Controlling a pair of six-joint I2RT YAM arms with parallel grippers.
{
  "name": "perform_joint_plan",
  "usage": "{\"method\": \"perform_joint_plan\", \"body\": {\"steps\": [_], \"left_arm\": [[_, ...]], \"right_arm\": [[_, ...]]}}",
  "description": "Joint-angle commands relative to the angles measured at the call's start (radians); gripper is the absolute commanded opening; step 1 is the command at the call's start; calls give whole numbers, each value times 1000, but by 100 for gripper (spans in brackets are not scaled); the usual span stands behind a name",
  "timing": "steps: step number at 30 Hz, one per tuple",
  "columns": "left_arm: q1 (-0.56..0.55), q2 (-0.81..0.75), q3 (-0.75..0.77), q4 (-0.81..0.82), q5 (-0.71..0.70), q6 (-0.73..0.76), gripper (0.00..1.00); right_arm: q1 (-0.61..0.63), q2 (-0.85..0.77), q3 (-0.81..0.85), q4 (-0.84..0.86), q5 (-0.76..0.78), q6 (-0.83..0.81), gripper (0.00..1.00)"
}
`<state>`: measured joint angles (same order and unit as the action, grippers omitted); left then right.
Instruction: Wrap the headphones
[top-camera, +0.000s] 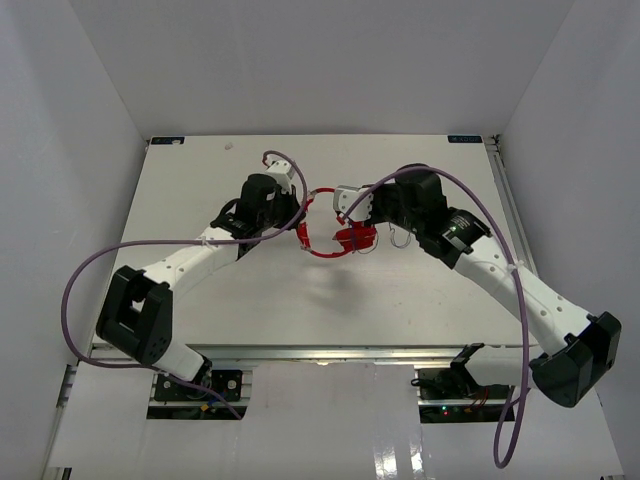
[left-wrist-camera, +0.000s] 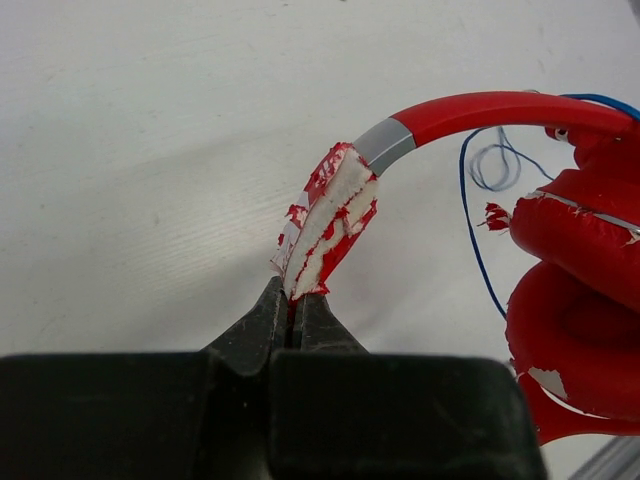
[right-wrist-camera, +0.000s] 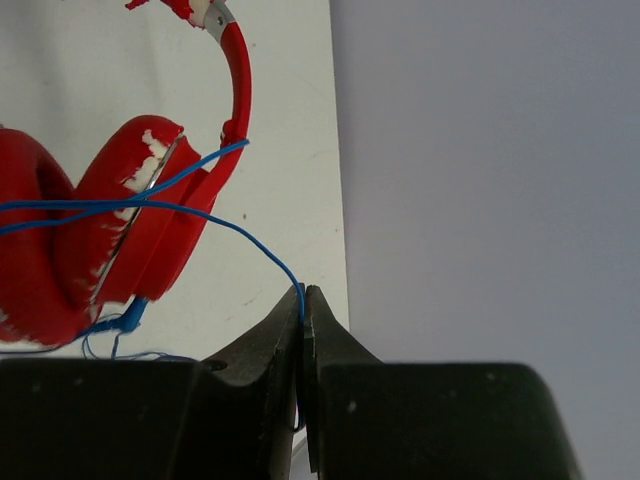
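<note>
The red headphones (top-camera: 340, 238) hang over the table's middle between both arms. My left gripper (left-wrist-camera: 296, 297) is shut on the worn red-and-white padding of the headband (left-wrist-camera: 330, 215); the ear cups (left-wrist-camera: 575, 290) lie to its right. My right gripper (right-wrist-camera: 303, 295) is shut on the thin blue cable (right-wrist-camera: 240, 235), which runs from the jaws across the ear cups (right-wrist-camera: 90, 235). Loose cable loops (left-wrist-camera: 495, 165) lie on the table behind the cups. In the top view the left gripper (top-camera: 300, 215) is left of the headphones and the right gripper (top-camera: 368, 212) is right of them.
The white table (top-camera: 300, 310) is walled by white panels at back and sides. Thick purple robot cables (top-camera: 85, 290) arc over each arm. The table's right edge (right-wrist-camera: 340, 150) is well away from my right gripper.
</note>
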<state>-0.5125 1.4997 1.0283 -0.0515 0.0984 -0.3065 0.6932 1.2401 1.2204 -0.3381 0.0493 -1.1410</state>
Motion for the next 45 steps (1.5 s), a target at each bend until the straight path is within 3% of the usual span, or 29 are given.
{"method": "perform_joint_plan", "body": {"steps": [1,13,26,34,45], "left_arm": [[-1,-108,-22,118,188,51,0],[-3,-177,-94,145,327,57,0],[-3,-234,-83,174,298,-40,0],[-3,-240,-45,205,352,-145,0],[-3,-239,-62,320,417,-332,0]], "right_arm": [[-40,42,38,37,-108,-8,8],[-183,126,91,44,-281,130,8],[-265,132,8,49,-614,309,8],[-289,168,-2,59,-773,400,28],[-356,165,-21,106,-876,500,51]]}}
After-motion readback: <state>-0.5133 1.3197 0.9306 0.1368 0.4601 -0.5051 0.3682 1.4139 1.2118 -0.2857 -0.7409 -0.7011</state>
